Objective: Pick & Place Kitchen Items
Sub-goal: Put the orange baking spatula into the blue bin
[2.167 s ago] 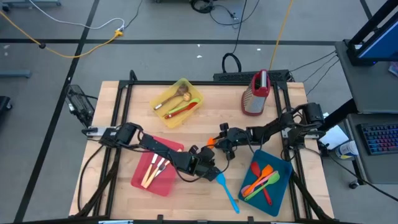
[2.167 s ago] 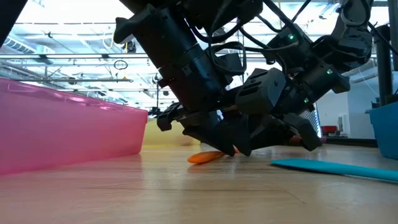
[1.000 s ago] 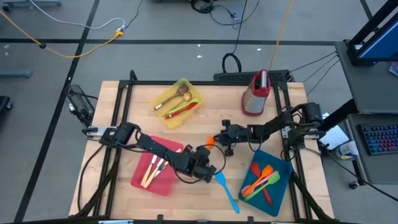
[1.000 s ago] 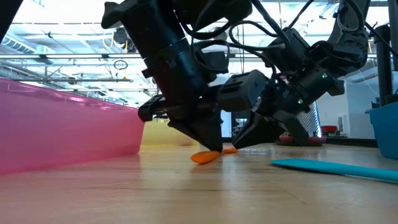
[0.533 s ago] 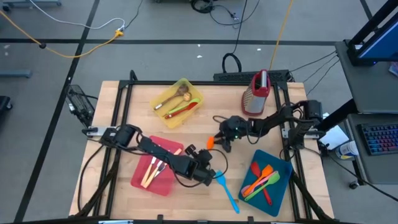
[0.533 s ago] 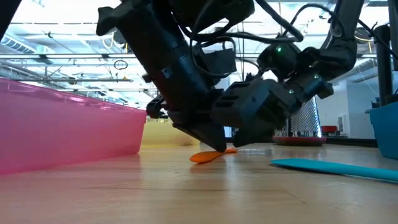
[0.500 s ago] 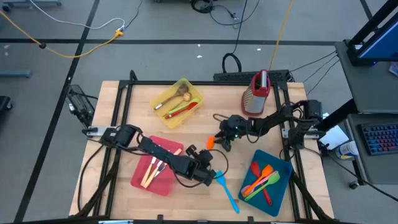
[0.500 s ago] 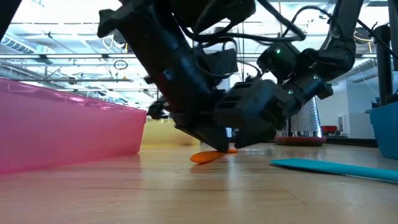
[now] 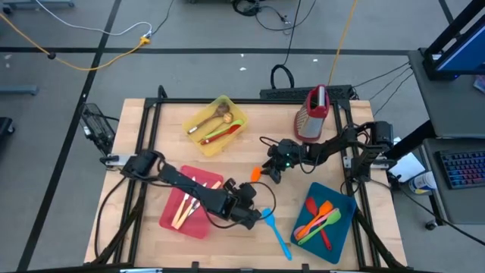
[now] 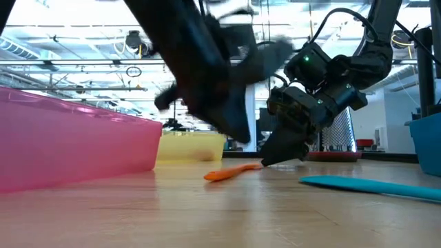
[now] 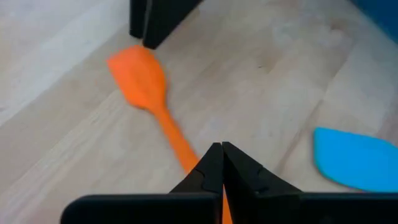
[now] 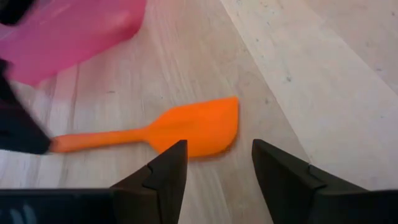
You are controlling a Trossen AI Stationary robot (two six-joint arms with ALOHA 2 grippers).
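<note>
left gripper (image 11: 222, 163) shut and empty above orange spatula (image 11: 144, 87) handle; right gripper (image 12: 217, 163) spread wide, empty.

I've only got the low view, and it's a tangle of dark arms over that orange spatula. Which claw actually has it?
Observer: Neither claw does. The left claw's wrist view shows it shut and empty above the handle of the orange spatula.
Operator: And the right one?
Observer: The right claw is open, with the spatula's blade lying on the table just ahead of it.
Operator: Which tray already has plastic utensils like this one?
Observer: From above, the blue tray on the right arm's side holds orange, green and red ones.
</note>
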